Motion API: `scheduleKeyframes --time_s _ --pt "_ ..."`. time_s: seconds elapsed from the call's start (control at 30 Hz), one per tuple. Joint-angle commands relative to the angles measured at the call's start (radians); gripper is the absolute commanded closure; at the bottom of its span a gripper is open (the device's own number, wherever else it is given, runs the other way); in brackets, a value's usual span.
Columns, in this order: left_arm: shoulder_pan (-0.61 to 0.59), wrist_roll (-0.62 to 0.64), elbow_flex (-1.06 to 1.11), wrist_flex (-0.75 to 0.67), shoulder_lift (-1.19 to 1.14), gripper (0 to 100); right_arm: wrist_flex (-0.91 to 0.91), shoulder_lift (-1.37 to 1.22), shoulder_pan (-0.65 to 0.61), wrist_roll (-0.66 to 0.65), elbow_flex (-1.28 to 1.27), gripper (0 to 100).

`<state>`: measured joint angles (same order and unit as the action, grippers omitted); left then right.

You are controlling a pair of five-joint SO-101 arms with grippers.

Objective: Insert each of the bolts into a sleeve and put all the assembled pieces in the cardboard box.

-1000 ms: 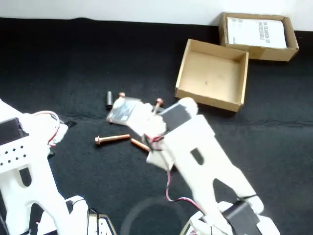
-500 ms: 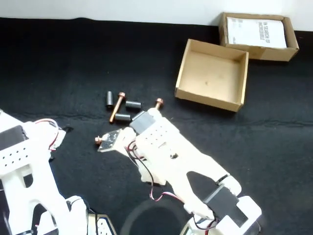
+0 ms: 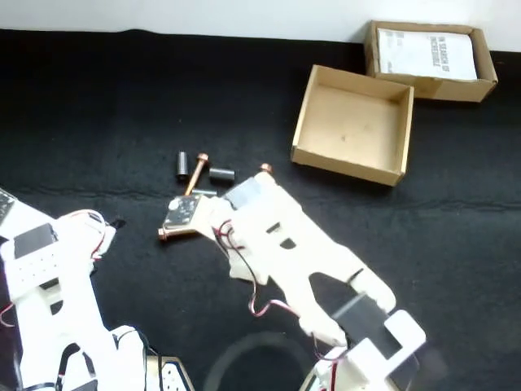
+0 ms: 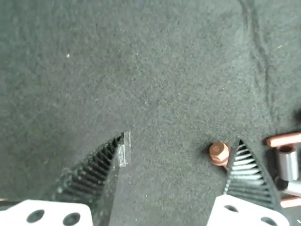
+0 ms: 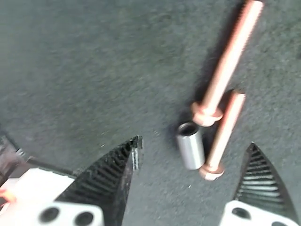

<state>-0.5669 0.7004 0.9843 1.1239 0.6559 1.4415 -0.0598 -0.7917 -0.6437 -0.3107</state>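
Observation:
My right gripper [image 5: 194, 143] is open, its jaws straddling a grey sleeve [image 5: 190, 145] and two copper bolts [image 5: 228, 61] that lie on the black cloth. In the high view the right arm [image 3: 269, 236] ends over a bolt [image 3: 169, 233] in the middle of the table. Behind it lie a sleeve [image 3: 182, 165], another bolt [image 3: 195, 174] and a second sleeve [image 3: 221, 174]. One more bolt head [image 3: 265, 169] shows beside the arm. My left gripper [image 4: 181, 141] is open above bare cloth, with a bolt head [image 4: 218, 153] near one fingertip. The cardboard box [image 3: 354, 124] holds nothing.
A second cardboard box [image 3: 427, 57] with a printed sheet sits at the back right corner. The left arm [image 3: 45, 277] stands at the front left. A fold runs across the black cloth [image 3: 122, 98], with open cloth at the back left and right.
The right arm swung from over the sleeves toward the front left, then back a little, uncovering two sleeves and a bolt. The left arm shifted slightly.

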Motion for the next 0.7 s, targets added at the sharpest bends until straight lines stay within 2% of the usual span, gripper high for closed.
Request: scheduleKeyframes --time_s 0.0,0.33,0.67 --pt "-0.005 -0.003 0.030 -0.086 -0.001 67 -0.036 -0.031 0.042 -0.012 0.005 68.7" --pt "0.007 -0.006 0.054 -0.140 -0.001 67 -0.018 -0.111 0.131 -0.068 -0.004 68.7" --pt "0.036 -0.006 0.054 -0.155 -0.001 67 0.088 -0.113 0.093 -0.069 -0.004 68.7"
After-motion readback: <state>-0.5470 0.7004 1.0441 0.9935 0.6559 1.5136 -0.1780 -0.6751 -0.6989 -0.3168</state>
